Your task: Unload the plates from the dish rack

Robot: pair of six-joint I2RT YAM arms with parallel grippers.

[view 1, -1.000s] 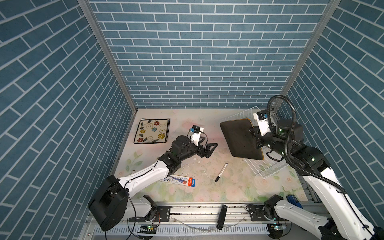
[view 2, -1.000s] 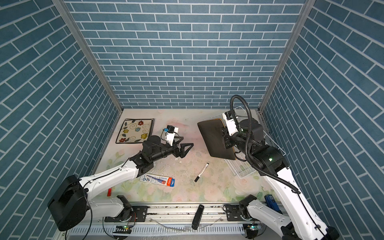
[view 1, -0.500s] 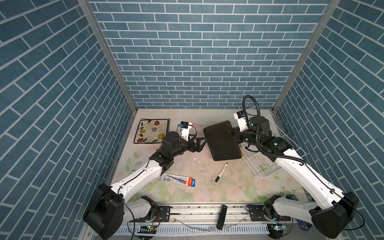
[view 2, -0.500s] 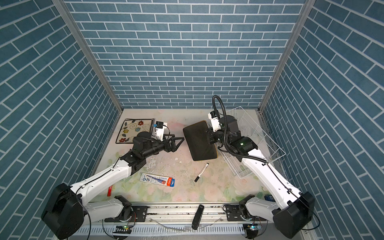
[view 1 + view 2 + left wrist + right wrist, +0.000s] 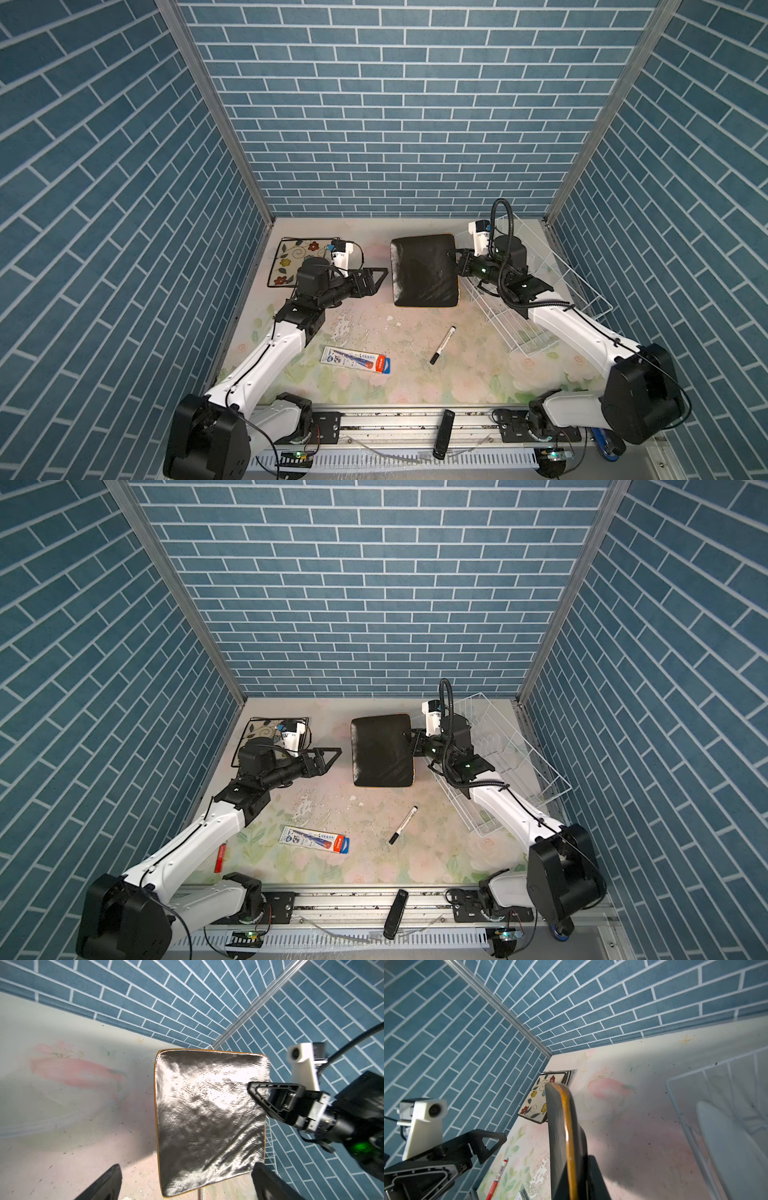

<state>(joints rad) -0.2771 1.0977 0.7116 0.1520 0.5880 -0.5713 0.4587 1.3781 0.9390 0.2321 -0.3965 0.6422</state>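
The bench carries the dish rack, which looks nearly emptied, though a pale plate-like shape seems to sit inside. The black plate hangs beside the rack, pinched at its rim by the right end effector. The floral plate tops a stack near the left wall. The left end effector gapes wide and is empty.

black plate blocking the middle, bare table around marker

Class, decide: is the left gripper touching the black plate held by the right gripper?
Apart. The right wrist view looks along the black plate edge-on, and a strip of table shows between it and the open left gripper.
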